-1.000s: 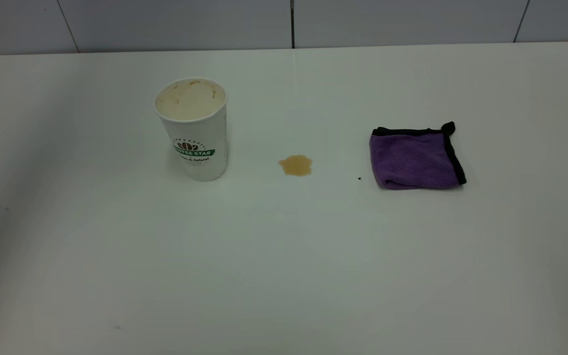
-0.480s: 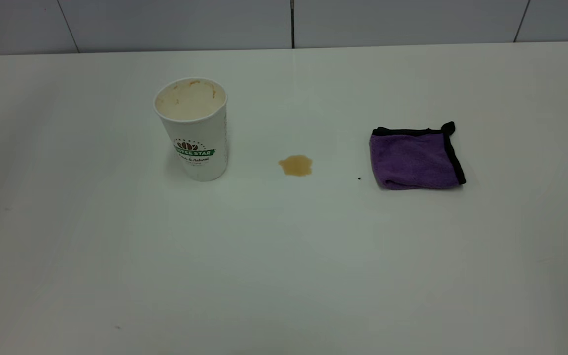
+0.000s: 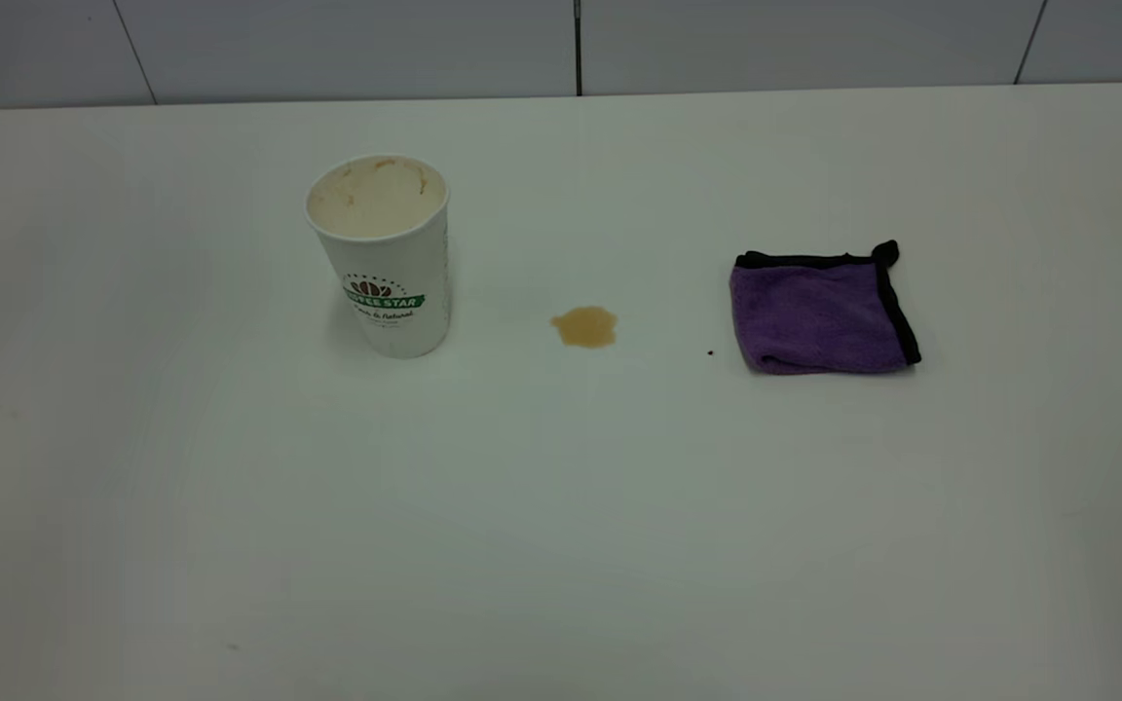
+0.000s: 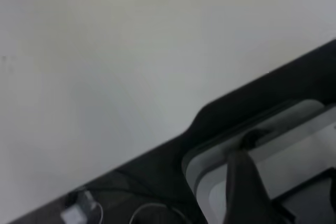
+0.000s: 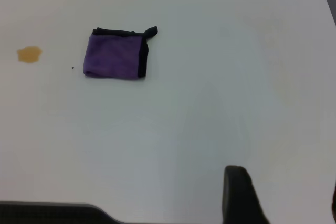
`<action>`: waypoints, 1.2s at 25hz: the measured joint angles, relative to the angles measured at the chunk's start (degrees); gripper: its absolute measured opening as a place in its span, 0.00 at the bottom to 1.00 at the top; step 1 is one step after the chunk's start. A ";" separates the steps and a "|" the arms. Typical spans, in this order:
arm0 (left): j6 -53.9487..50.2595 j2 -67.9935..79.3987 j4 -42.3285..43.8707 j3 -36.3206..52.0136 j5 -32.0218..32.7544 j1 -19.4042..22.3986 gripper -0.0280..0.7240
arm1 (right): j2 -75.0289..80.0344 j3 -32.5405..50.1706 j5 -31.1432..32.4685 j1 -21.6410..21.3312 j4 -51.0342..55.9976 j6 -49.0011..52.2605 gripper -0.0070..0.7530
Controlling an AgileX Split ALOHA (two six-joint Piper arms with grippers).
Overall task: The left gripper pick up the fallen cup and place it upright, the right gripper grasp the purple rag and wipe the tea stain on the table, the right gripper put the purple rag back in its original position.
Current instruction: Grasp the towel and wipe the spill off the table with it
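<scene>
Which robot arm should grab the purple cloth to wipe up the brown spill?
Probably the right one. The cup already stands upright, so wiping comes next. The purple rag lies on the right side of the table, beside the tea stain, and the right wrist view looks straight at it.

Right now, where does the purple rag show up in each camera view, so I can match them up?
Exterior view: the purple rag lies flat on the table, right of centre, untouched.
Left wrist view: not in it; only bare table and dark rig parts.
Right wrist view: the rag lies in the upper left part of the picture.
Shared landmark: the tea stain, apart from the rag, on the side away from its black-trimmed edge.
</scene>
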 joint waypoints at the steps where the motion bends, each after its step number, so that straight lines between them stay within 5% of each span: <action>1: -0.25 -1.82 0.18 2.96 0.00 0.00 0.61 | 0.00 0.00 0.00 0.00 0.00 0.00 0.60; 12: -1.38 -24.56 10.14 24.41 0.00 0.00 0.61 | 0.00 0.00 0.00 0.00 0.00 0.00 0.60; 30: -2.20 -38.99 8.17 31.78 -2.92 0.00 0.61 | 0.00 0.00 0.00 0.00 0.00 0.00 0.60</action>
